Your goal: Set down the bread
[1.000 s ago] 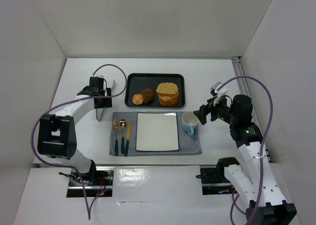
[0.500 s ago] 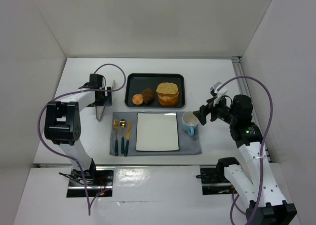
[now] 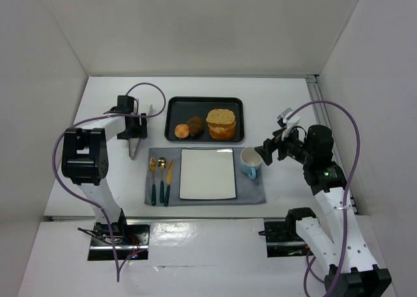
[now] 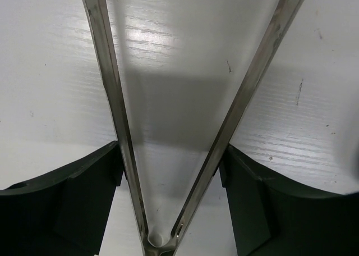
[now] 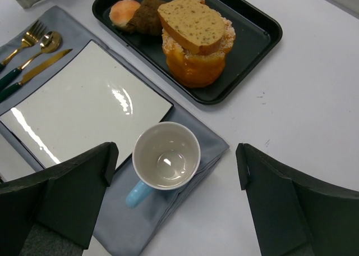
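Two hands: left hand (image 4: 171,172), having just narrowed, is clenching onto the tongs (image 4: 241,99); right hand (image 3: 268,151) is hanging released. Tool pickup is starting; bread (image 5: 193,23) is lying untouched.

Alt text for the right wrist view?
A tan bread slice lies atop an orange bun stack in a black tray. Nearer, an empty cup and white plate sit on a grey mat, framed by the open right end effector.

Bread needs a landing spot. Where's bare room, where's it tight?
Free: the white plate, bare, between cutlery and cup; bare table right of the tray. Crowded: the tray's near side, filled by rolls and cake with the bread on top.
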Motion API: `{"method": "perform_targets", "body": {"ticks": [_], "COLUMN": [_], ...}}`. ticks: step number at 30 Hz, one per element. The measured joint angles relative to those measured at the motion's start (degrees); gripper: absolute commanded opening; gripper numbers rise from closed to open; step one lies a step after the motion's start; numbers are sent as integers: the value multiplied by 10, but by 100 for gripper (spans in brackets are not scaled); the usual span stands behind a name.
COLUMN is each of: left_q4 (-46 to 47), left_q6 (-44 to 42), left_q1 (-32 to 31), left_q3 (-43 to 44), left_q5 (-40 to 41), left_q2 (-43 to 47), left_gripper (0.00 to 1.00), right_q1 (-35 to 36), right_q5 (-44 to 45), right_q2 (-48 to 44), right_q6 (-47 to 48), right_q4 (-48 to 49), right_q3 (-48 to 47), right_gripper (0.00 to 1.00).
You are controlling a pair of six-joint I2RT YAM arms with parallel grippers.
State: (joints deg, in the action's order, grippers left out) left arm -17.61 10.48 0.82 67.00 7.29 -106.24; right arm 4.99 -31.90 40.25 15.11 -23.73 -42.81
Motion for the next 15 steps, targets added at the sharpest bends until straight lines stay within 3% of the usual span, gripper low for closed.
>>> {"method": "perform_targets", "body": {"ticks": [5,6,8,9,11,14,15], "left_q4": [0,0,-1,-2,-2,-3,-3], "left_q6": [0,-1,0,-2,-3,-2,-1], "left_q1": [3,3,3,3,3,3,3], "left_q3": [1,1,1,1,1,1,1], "left_q5": [-17,-19,-23,-24,-26,-27,-27], "left_q2": [-2,-2,-2,-2,-2,-2,-2], "left_gripper": [70,60,49,37,27,2,0], "right_q1": [0,0,0,0,0,0,0], "right_q5": [0,0,0,0,0,0,0], "right_q2": [0,0,0,0,0,0,0], "right_q6": [0,0,0,0,0,0,0], "right_q4": [0,0,0,0,0,0,0], "right_q3": [0,0,0,0,0,0,0], "right_gripper": [100,100,100,100,100,100,100]}}
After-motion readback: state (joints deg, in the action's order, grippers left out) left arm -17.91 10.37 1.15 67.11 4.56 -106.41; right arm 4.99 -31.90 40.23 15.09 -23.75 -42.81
